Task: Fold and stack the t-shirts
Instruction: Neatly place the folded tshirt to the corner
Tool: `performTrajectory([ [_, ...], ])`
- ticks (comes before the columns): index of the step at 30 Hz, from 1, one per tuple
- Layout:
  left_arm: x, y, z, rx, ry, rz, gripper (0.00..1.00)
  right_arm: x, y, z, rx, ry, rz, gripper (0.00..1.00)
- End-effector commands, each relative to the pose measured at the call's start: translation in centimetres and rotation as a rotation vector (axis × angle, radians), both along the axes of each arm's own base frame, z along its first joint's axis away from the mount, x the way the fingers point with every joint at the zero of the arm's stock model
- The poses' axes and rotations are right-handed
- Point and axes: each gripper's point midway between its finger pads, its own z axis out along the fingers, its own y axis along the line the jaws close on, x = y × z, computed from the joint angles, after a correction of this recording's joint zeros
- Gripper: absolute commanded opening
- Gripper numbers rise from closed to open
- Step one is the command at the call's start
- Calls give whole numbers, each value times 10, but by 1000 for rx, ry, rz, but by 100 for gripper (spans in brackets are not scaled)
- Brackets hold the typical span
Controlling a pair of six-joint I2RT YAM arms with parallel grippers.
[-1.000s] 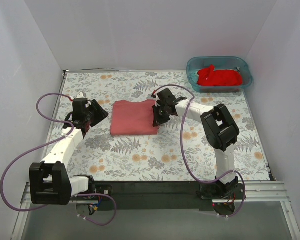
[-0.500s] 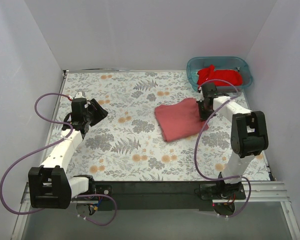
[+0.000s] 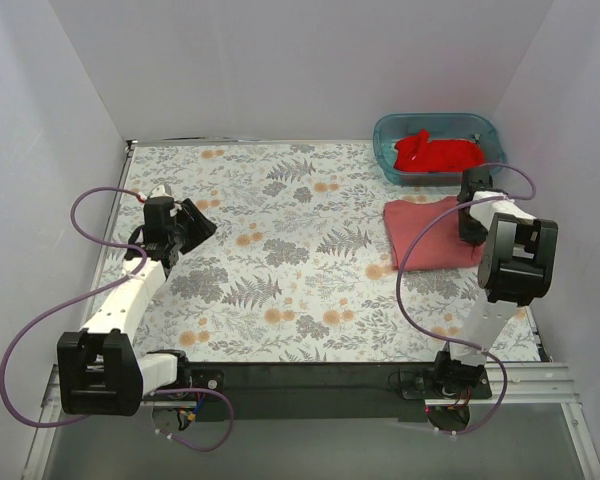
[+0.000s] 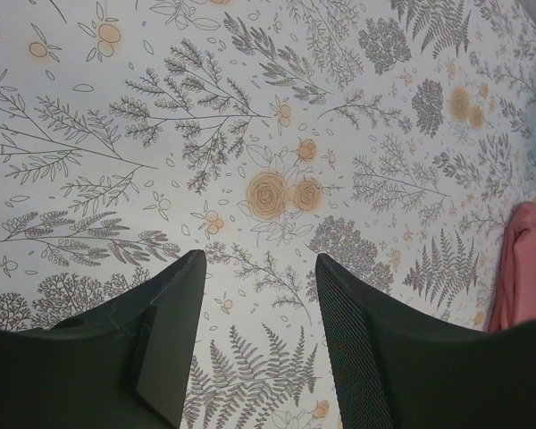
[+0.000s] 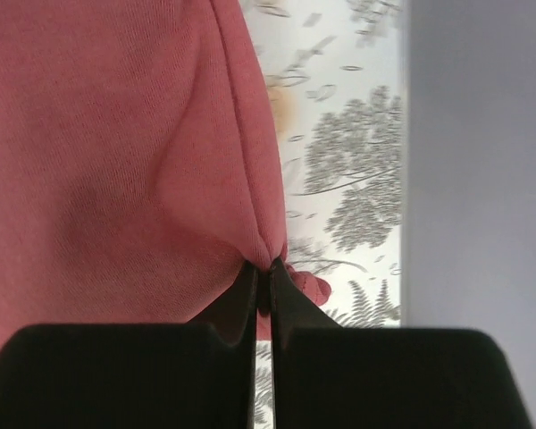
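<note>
A folded dusty salmon-red t-shirt [image 3: 428, 233] lies on the floral cloth near the right wall, and it fills about the left half of the right wrist view [image 5: 107, 152]. My right gripper [image 3: 471, 214] [image 5: 263, 265] is shut on the shirt's right edge, pinching a fold of cloth between its fingertips. A brighter red t-shirt [image 3: 437, 154] lies crumpled inside the teal tub [image 3: 388, 134] at the back right. My left gripper [image 3: 191, 224] [image 4: 255, 268] hovers open over bare cloth at the left, holding nothing. A strip of the salmon-red t-shirt [image 4: 523, 268] shows at the right edge of the left wrist view.
The floral tablecloth [image 3: 290, 250] covers the table. White walls close in on the left, back and right; the right wall [image 5: 482, 161] stands close beside my right gripper. Purple cables loop from both arms.
My right gripper has dragged the folded salmon-red shirt from the table's middle to the right side, near the tub and wall, and closed fully on its edge. The left arm has stayed put.
</note>
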Motion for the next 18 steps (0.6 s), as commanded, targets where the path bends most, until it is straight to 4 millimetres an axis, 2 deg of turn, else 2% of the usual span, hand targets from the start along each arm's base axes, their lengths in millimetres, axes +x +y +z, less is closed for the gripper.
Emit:
performTrajectory([
  [1, 0, 1, -5, 9, 3, 2, 51, 9, -40, 8, -106, -29, -99, 1],
  [2, -1, 0, -8, 5, 14, -2, 51, 10, -51, 10, -103, -40, -131, 1],
  [5, 0, -3, -10, -8, 24, -17, 51, 13, -64, 10, -92, -72, -189, 1],
  [11, 0, -4, -18, -8, 46, -23, 51, 22, -90, 23, -177, -100, -262, 2],
  [15, 1, -3, -18, -5, 47, -15, 51, 25, -94, 34, -205, -120, -283, 18],
  [17, 1, -3, -16, -7, 42, -17, 51, 30, -87, 45, -178, -167, -292, 31],
  [18, 1, -3, -15, -7, 41, -16, 51, 33, -80, 55, -148, -202, -275, 34],
])
